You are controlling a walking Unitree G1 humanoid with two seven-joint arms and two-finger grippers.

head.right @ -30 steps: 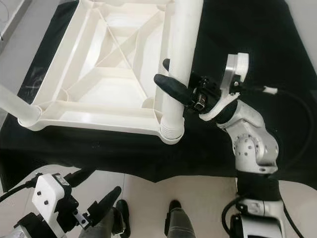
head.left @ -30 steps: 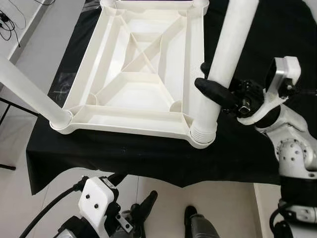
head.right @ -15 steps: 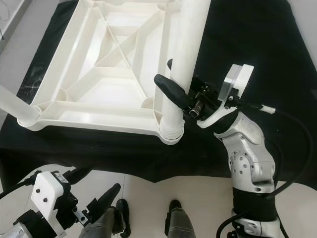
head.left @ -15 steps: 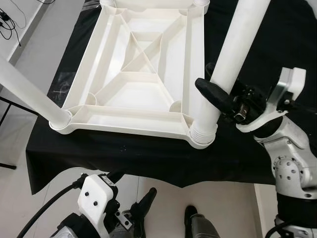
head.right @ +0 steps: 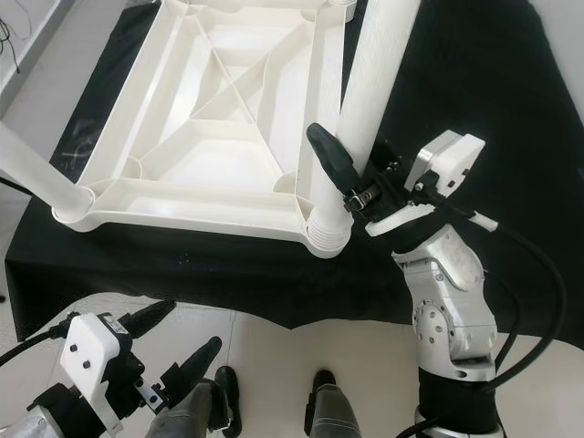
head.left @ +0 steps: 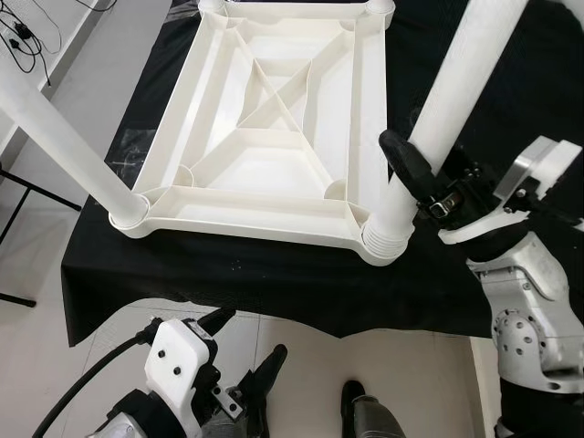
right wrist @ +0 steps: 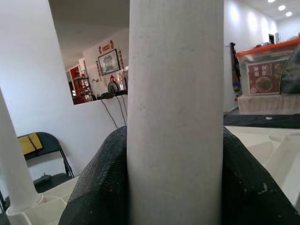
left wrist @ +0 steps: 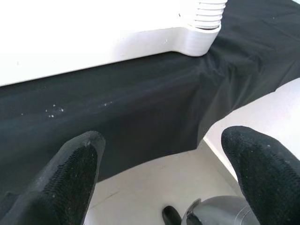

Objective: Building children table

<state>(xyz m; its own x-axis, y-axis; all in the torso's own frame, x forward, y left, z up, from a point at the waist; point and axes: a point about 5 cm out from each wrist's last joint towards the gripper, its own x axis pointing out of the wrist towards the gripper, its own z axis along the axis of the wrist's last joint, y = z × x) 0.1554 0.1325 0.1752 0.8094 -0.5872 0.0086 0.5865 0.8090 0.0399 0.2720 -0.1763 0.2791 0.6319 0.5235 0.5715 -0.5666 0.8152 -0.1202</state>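
— So where was the tabletop when you looked in?

— Upside down on a stand draped in a black cloth, its ribbed underside facing up, the near rim close to the cloth's front edge. One white leg stood in the socket at the near right corner, threads showing at its foot. Another leg rose from the near left corner socket, leaning out past the cloth's left edge.

— And the robot?

— The right gripper was clamped on the right-hand leg a little above the socket, one black finger on the tabletop side and the other hidden behind the leg. From the wrist camera that leg was squeezed between both pads. The right arm reached in over the cloth's front right corner.

— The other arm?

— The left gripper hung low in front of the stand, below the cloth's hanging front edge, fingers spread wide and holding nothing.

— Anything in the way?

— A folding chair stood off by the wall, cables lay on the floor to the left, and the robot's own feet were on the pale floor before the stand.
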